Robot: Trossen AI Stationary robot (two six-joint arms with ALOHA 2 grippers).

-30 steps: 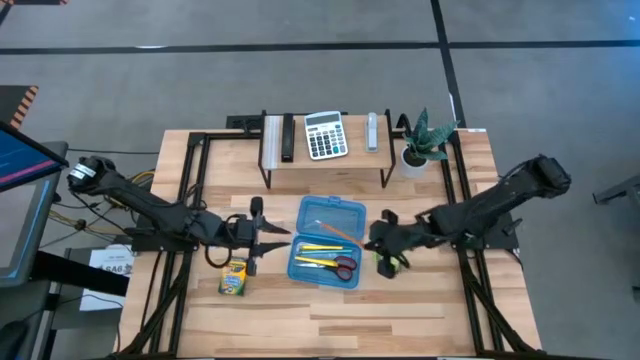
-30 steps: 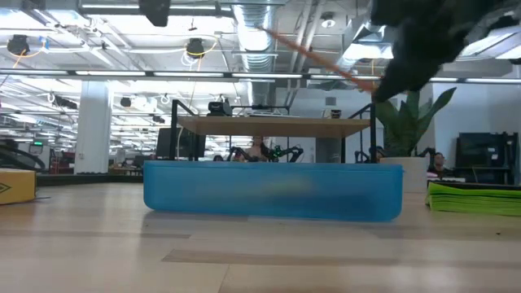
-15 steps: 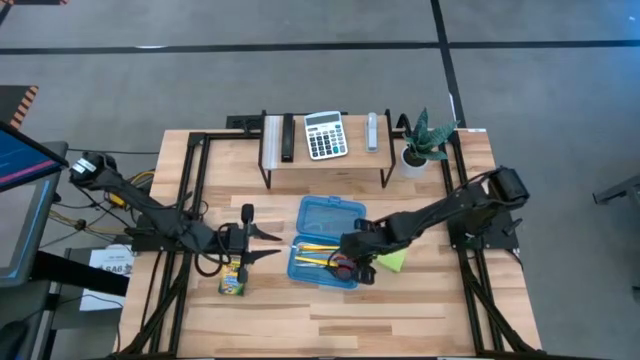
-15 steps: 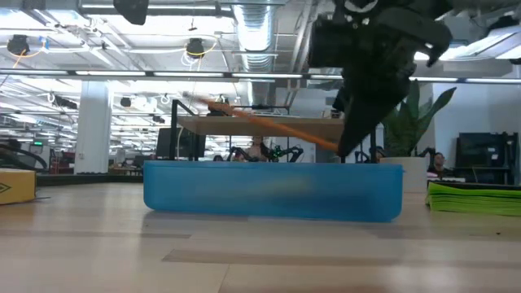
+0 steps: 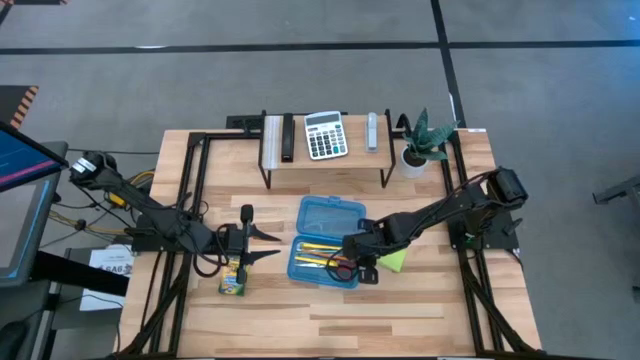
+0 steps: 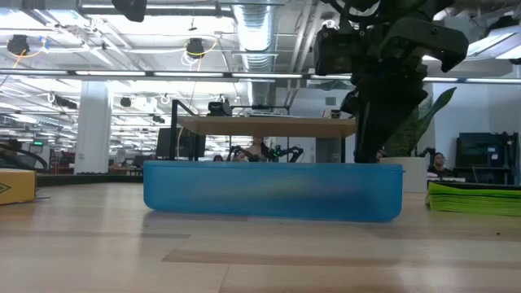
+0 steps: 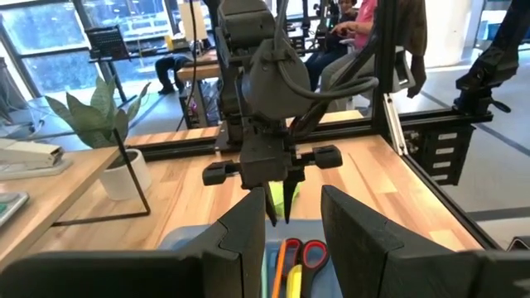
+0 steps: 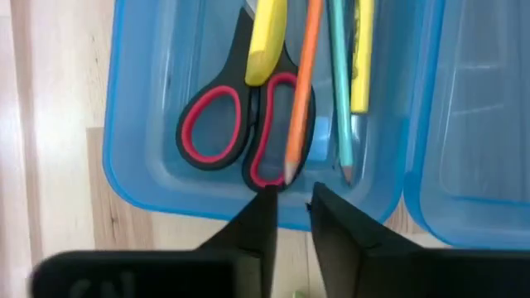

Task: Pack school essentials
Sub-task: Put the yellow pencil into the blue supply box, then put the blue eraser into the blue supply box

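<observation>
The open blue pencil box lies mid-table, its lid folded back toward the far edge. In it lie red-handled scissors, an orange pencil across them, a teal pencil and yellow pieces. My right gripper points steeply down over the box's right end, open. The orange pencil's tip lies just ahead of the fingertips. My left gripper hovers open left of the box, pointing at it. The crayon box and the lime sticky-note pad lie on the table.
A low shelf at the far edge carries a calculator and small items. A potted plant stands at its right. Black frame rails run along both table sides. Bare wood lies in front of the box.
My right gripper has swung from the right toward the box, sunk and tipped steeply down with the orange pencil. The pencil, first held high and slanting, has gone down and been let go into the box. My left gripper has drawn back slightly toward the left.
</observation>
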